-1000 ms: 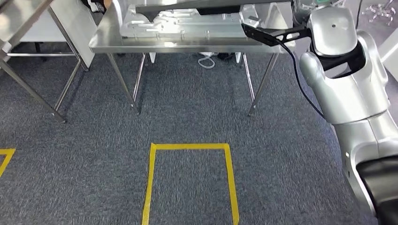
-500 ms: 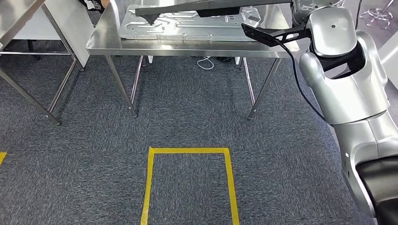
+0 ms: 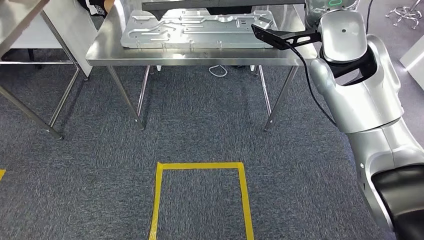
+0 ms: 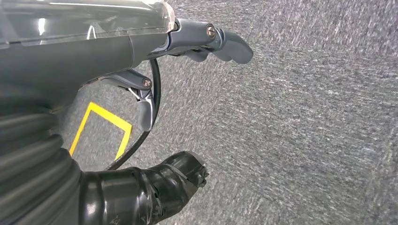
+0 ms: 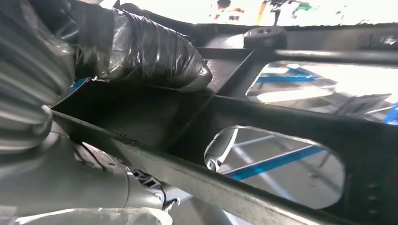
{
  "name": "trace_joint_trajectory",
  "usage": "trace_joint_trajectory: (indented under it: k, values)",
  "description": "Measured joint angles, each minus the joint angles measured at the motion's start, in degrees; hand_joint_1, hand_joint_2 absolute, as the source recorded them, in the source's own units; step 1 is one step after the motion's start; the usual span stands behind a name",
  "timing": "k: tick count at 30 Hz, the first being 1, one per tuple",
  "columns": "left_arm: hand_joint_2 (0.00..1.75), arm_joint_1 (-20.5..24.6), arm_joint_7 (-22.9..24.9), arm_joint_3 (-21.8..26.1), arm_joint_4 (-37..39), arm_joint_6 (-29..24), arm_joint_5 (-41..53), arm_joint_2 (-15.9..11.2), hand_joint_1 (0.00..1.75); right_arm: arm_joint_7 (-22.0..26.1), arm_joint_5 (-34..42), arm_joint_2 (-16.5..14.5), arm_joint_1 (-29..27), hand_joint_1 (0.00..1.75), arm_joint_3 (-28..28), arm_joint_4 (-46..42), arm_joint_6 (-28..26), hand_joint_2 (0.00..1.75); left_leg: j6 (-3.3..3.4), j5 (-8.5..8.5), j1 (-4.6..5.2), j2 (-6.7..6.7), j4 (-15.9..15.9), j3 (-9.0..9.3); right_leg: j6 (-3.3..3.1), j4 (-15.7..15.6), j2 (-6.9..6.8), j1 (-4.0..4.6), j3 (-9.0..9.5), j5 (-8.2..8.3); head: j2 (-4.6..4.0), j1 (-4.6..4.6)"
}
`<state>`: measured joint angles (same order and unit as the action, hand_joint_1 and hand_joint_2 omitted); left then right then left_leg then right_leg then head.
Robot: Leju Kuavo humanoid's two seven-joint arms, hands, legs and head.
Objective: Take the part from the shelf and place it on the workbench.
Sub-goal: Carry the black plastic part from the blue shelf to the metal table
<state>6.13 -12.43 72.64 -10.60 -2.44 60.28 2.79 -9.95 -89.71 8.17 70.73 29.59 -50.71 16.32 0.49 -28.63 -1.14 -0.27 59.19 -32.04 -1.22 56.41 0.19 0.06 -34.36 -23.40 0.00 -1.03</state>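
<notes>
1. The dark part [image 5: 263, 136] is clamped in the right hand [image 5: 141, 47], fingers wrapped over its edge, held out above the desk [image 3: 200, 55].
2. Beneath the hand and part, a silver stamped panel [image 3: 195, 30] lies flat on the desk.
3. The left hand [image 4: 155, 70] hangs over carpet, fingers apart, holding nothing, near a yellow tape outline [image 4: 101, 129].

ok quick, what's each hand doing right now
Left hand: holds nothing, hanging over the grey carpet; open or closed cannot be told.
Right hand: gripping the black plastic frame part.
</notes>
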Motion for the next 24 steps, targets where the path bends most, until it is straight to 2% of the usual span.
trace_joint_trajectory:
  k: [1, 2, 4, 5, 6, 8, 9, 10, 11, 14, 15, 16, 17, 19, 20, 21, 22, 23, 24]
  values:
    - [1.75, 0.0, 0.0, 0.0, 0.0, -0.1, 0.1, -0.1, 0.0, -0.4, -0.2, -0.5, -0.1, 1.75, 0.0, 0.2, -0.5, 1.75, -0.16, -1.05, -0.01, 0.02, 2.5, -1.12, -0.22, -0.4, -0.09, -0.22, 0.69, -0.12, 0.0, -0.03]
    - [1.75, 0.0, -0.1, 0.1, 0.0, -0.2, 0.2, -0.1, 0.0, -0.6, -0.3, -0.8, -0.2, 1.75, 0.1, 0.4, -0.8, 1.75, -0.29, -2.26, -0.04, 0.03, 6.3, -3.12, -0.42, -0.6, -0.11, -0.19, 1.09, -0.36, 0.0, -0.05]
    - [1.75, -0.1, -0.4, 0.2, 0.0, -0.2, 0.2, -0.2, 0.0, -0.3, -0.2, -1.1, -0.9, 1.75, 0.1, 0.6, -0.9, 1.75, -0.58, -3.93, -0.1, 0.04, 13.5, -8.09, -0.56, -0.5, -0.07, -0.17, 1.67, -0.97, 0.0, -0.09]
    - [1.75, -0.3, -0.5, 0.2, 0.0, -0.1, 0.2, -0.2, 0.0, 0.2, -0.2, -1.0, -1.1, 1.75, 0.1, 0.6, -0.8, 1.75, -0.7, -3.39, -0.12, 0.05, 14.9, -9.73, -0.51, -0.3, -0.03, -0.17, 1.97, -1.36, 0.0, -0.08]
    - [1.75, -0.4, -0.5, 0.3, 0.0, -0.1, 0.2, -0.2, 0.0, 0.8, -0.1, -0.7, -1.3, 1.75, 0.1, 0.5, -0.6, 1.75, -0.75, -1.68, -0.13, 0.05, 13.9, -10.19, -0.38, -0.1, 0.0, -0.19, 2.32, -1.82, 0.0, -0.08]
    - [1.75, -0.6, -0.3, 0.3, 0.0, 0.0, 0.1, -0.3, 0.0, 2.0, 0.0, 0.0, -1.3, 1.75, 0.1, 0.1, 0.0, 1.75, -0.73, 3.48, -0.16, 0.09, 6.9, -8.24, 0.07, 0.5, -0.02, -0.26, 3.03, -2.98, 0.0, -0.07]
    - [1.75, -0.7, -0.2, 0.3, 0.0, 0.0, 0.0, -0.4, 0.0, 2.5, 0.1, 0.3, -1.2, 1.75, 0.1, -0.1, 0.3, 1.75, -0.66, 5.18, -0.1, 0.09, 3.4, -6.91, 0.4, 1.0, 0.01, -0.16, 3.16, -3.59, 0.0, -0.08]
    - [1.75, -0.7, 0.0, 0.3, 0.0, 0.0, 0.0, -0.4, 0.0, 2.8, 0.1, 0.5, -1.2, 1.75, 0.0, -0.3, 0.6, 1.75, -0.49, 5.99, -0.07, 0.09, 1.1, -6.01, 0.7, 1.3, 0.07, -0.05, 3.13, -4.04, 0.0, -0.06]
    - [1.75, -0.8, 0.2, 0.4, 0.0, 0.0, -0.1, -0.4, 0.0, 3.0, 0.0, 0.7, -1.1, 1.75, 0.0, -0.4, 0.9, 1.75, -0.26, 5.94, 0.0, 0.08, 0.1, -5.63, 0.99, 1.5, 0.14, 0.11, 3.02, -4.36, 0.0, -0.04]
    - [1.75, -0.7, 0.2, 0.4, 0.0, 0.0, -0.2, -0.3, 0.0, 3.2, 0.0, 1.3, -1.0, 1.75, 0.0, -0.9, 1.2, 1.75, 0.72, 5.34, -0.03, 0.09, 0.0, -5.37, 1.74, 1.8, 0.19, 0.16, 3.0, -5.07, 0.0, -0.01]
    - [1.75, -0.7, 0.1, 0.4, 0.0, -0.1, -0.2, -0.3, 0.0, 3.2, 0.0, 1.6, -0.9, 1.75, 0.0, -1.1, 1.2, 1.75, 1.08, 5.18, -0.1, 0.1, -0.1, -5.14, 2.03, 3.0, 0.14, 0.06, 2.55, -5.81, 0.0, -0.01]
    - [1.75, -0.6, 0.0, 0.4, 0.0, -0.1, -0.2, -0.3, 0.0, 3.2, 0.0, 1.8, -0.8, 1.75, 0.0, -1.2, 1.1, 1.75, 1.42, 5.02, -0.2, 0.11, -0.2, -4.85, 2.34, 5.3, 0.11, -0.03, 1.42, -6.99, 0.0, -0.01]
    - [1.75, -0.6, -0.1, 0.4, 0.0, -0.1, -0.3, -0.3, 0.0, 3.2, 0.0, 2.0, -0.8, 1.75, 0.0, -1.3, 1.1, 1.75, 1.68, 4.78, -0.19, 0.11, -0.2, -4.62, 2.59, 8.9, 0.08, -0.13, -0.47, -8.46, 0.0, 0.0]
    - [1.75, -0.6, -0.2, 0.4, 0.0, -0.1, -0.3, -0.3, 0.0, 3.2, 0.0, 2.2, -1.1, 1.75, 0.0, -1.3, 1.1, 1.75, 1.95, 4.24, -0.12, 0.06, -0.2, -4.13, 2.88, 16.7, 0.07, -0.24, -5.29, -10.83, 0.0, 0.0]
    - [1.75, -0.7, -0.2, 0.4, 0.0, -0.1, -0.3, -0.3, 0.0, 3.3, 0.0, 2.3, -1.3, 1.75, 0.0, -1.3, 1.1, 1.75, 1.96, 3.92, -0.07, 0.01, -0.2, -3.78, 2.86, 18.7, 0.07, -0.27, -7.0, -10.64, 0.0, 0.01]
    - [1.75, -0.7, -0.2, 0.4, 0.0, -0.1, -0.3, -0.3, 0.0, 3.3, 0.0, 2.4, -1.5, 1.75, 0.0, -1.3, 1.2, 1.75, 1.96, 3.58, 0.0, -0.06, -0.2, -3.3, 2.71, 18.4, 0.06, -0.25, -7.58, -9.16, 0.0, 0.01]
    - [1.75, -0.7, -0.2, 0.4, 0.0, -0.1, -0.3, -0.3, 0.0, 3.3, 0.0, 2.5, -1.5, 1.75, 0.0, -1.3, 1.2, 1.75, 1.94, 3.19, 0.13, -0.13, -0.2, -2.7, 2.39, 15.7, 0.06, -0.16, -6.99, -6.56, 0.0, 0.01]
    - [1.75, -0.7, -0.2, 0.4, 0.0, -0.1, -0.3, -0.3, 0.0, 3.3, 0.0, 2.6, -1.5, 1.75, 0.0, -1.4, 1.2, 1.75, 1.93, 2.79, 0.26, -0.19, -0.3, -2.08, 1.85, 11.5, 0.06, 0.03, -5.61, -3.53, 0.0, 0.01]
    - [1.75, -0.7, -0.2, 0.4, 0.0, -0.1, -0.3, -0.2, 0.0, 3.3, 0.0, 2.7, -1.5, 1.75, 0.0, -1.4, 1.2, 1.75, 1.87, 2.44, 0.4, -0.2, -0.3, -1.55, 1.23, 7.7, 0.02, 0.25, -4.06, -1.36, 0.0, -0.09]
